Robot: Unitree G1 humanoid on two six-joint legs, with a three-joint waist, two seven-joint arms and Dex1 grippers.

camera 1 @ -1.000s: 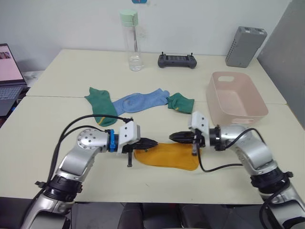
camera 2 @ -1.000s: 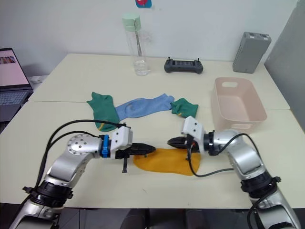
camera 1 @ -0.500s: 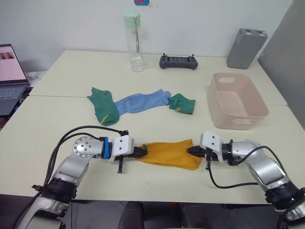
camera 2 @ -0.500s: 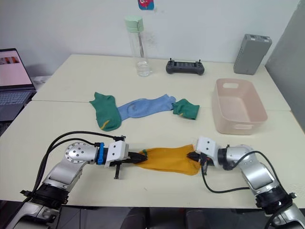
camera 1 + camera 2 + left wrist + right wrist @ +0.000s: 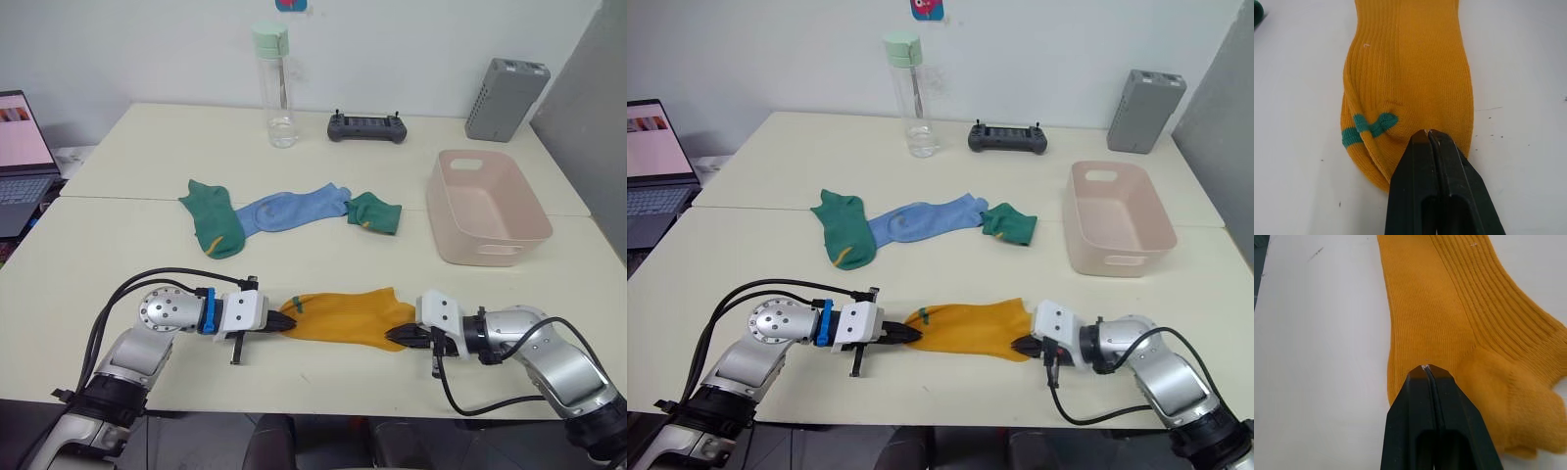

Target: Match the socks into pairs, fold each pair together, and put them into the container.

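Left eye view is showing the mustard-yellow socks (image 5: 345, 317) lying stretched low in the frame's centre on the table (image 5: 127, 245). Left gripper (image 5: 286, 324) is pinching their left end with fingers pressed together, and right gripper (image 5: 394, 337) is pinching the right end likewise. Above centre, a light blue sock (image 5: 289, 208) is lying between two dark green socks (image 5: 213, 216), its ends touching them. At right, the pink container (image 5: 487, 205) is sitting well apart.
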